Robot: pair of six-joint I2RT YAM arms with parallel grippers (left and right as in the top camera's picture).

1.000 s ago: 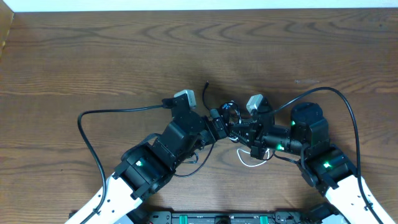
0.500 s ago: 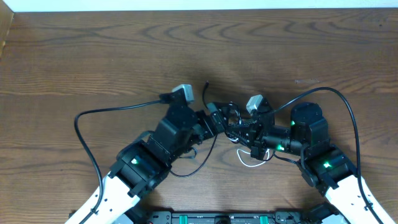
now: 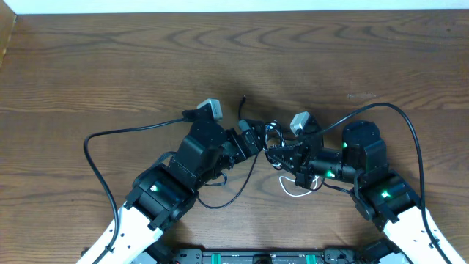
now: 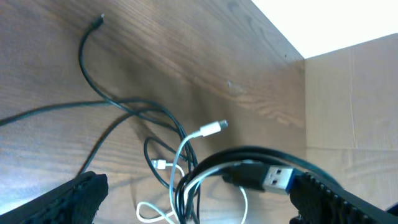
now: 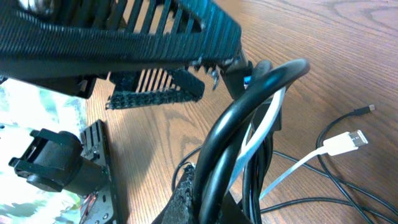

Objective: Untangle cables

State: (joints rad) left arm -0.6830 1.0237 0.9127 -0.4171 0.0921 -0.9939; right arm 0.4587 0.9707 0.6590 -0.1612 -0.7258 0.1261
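Note:
The cables lie in a knot (image 3: 272,141) at mid-table. The black cable (image 4: 93,87) runs off to a small plug (image 4: 99,20). The white cable (image 4: 186,146) ends in a white plug (image 4: 214,127) and loops on the wood (image 3: 294,192). My right gripper (image 3: 278,152) is shut on a raised bundle of black and white strands (image 5: 249,137), held above the table. My left gripper (image 3: 254,139) stands open, its fingers (image 4: 81,196) either side of that bundle and a black USB plug with a blue tongue (image 4: 264,176), touching neither.
A thick black arm cable (image 3: 110,158) sweeps across the left of the table, and another arches over the right arm (image 3: 407,125). A cardboard wall (image 4: 354,93) stands beyond the table's edge. The left gripper's ribbed fingers (image 5: 155,37) hang close above the right wrist camera.
My left arm has drawn slightly back and to the left, its gripper staying open. The right arm and the held bundle have not moved.

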